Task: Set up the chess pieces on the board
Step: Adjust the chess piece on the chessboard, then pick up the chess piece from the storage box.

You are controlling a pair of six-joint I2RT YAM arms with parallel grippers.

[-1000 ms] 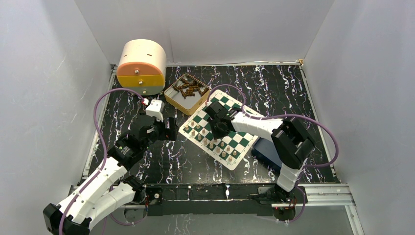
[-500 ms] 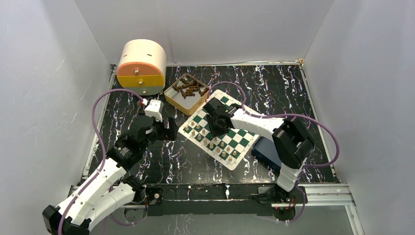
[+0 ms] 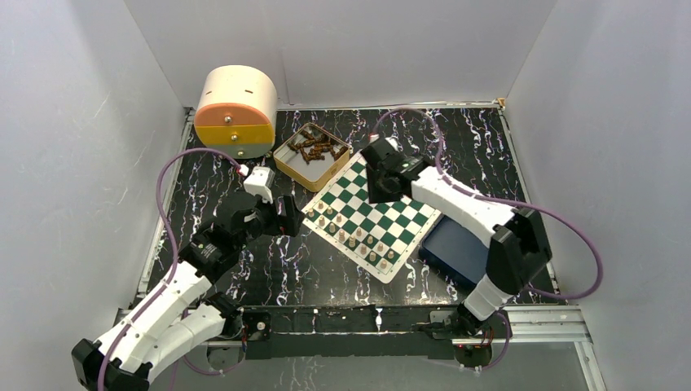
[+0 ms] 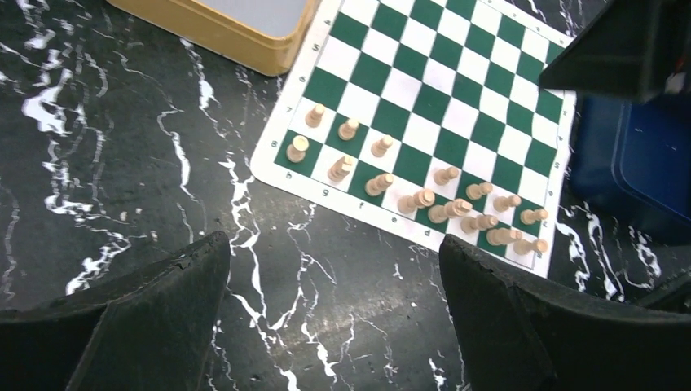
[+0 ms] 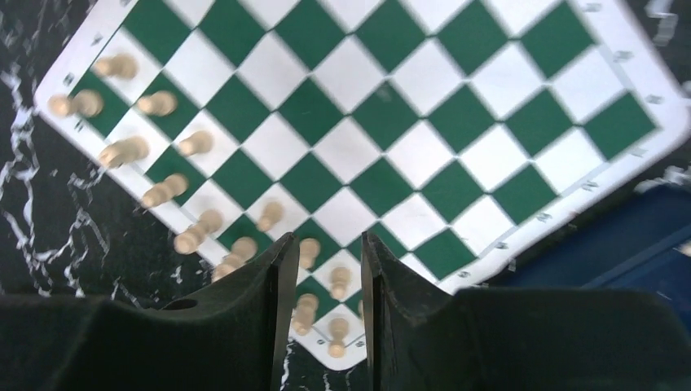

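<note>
Overhead: board (image 3: pixel 389 213) lies diamond-wise, chess pieces (image 3: pixel 352 238) in two rows along its near edge, right gripper (image 3: pixel 376 194) above the far squares. Left wrist: left gripper (image 4: pixel 334 252) spread wide, empty, short of board. Right wrist alone shows its fingers (image 5: pixel 277 285) slightly parted, holding nothing.

Lighting: bright, even, diffuse; shadows faint. Overhead view sharp. Left wrist view crisp. Right wrist view blurred: the board (image 5: pixel 391 122) and chess pieces (image 5: pixel 122 151) smeared soft.
</note>
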